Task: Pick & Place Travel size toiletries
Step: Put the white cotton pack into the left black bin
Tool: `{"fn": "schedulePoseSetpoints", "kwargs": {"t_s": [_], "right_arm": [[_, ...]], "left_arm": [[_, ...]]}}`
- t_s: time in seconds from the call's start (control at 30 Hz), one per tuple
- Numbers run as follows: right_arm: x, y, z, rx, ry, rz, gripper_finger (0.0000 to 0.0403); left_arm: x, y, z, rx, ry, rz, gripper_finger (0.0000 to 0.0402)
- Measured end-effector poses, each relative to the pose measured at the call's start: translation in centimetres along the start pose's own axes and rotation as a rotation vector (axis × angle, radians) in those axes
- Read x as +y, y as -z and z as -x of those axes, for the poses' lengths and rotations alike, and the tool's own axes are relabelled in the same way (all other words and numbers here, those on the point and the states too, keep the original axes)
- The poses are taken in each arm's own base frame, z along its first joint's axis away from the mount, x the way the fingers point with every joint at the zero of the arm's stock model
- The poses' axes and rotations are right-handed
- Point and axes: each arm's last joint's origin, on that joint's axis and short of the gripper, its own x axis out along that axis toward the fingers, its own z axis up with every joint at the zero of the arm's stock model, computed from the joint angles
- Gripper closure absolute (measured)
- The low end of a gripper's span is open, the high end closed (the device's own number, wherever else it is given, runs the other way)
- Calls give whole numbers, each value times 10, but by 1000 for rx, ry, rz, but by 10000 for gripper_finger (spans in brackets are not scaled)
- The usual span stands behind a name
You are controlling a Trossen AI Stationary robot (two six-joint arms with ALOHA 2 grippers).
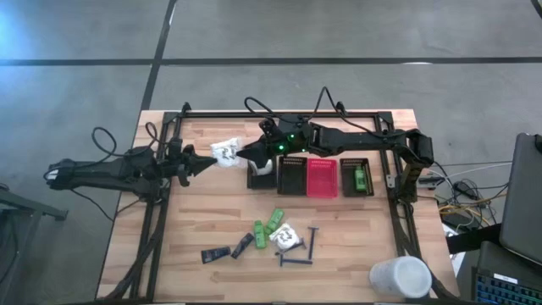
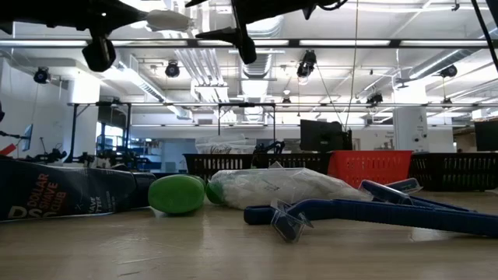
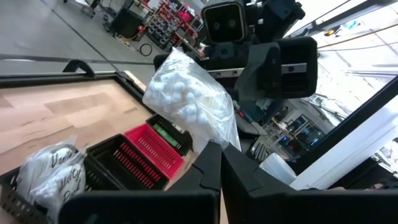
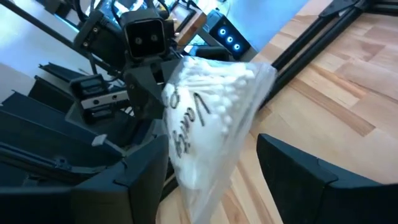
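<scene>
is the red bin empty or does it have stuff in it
Empty, as far as the high view shows: the red bin shows only its mesh floor, unlike the black bin beside it holding a green bottle.

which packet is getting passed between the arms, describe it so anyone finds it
Start at the row of mesh bins at the table's far side. Left of it, the white cotton-swab packet hangs between both end effectors, off the table, unlike the packet lying among the green bottles.
</scene>
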Motion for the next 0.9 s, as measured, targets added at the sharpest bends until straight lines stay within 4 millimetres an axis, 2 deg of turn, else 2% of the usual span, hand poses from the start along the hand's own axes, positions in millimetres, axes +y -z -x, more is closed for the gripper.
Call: {"fn": "schedulePoseSetpoints", "kwargs": {"t_s": [0.43, 0.83, 0.9], "right_arm": [[0, 0, 0, 3, 2, -5, 241], [0, 1, 0, 7, 2, 27, 382], [-1, 1, 0, 12, 8, 30, 390]], "left_arm": [[0, 1, -2, 4, -5, -18, 401], [2, 5, -8, 32, -31, -25, 400], [3, 5, -8, 36, -34, -26, 395]]}}
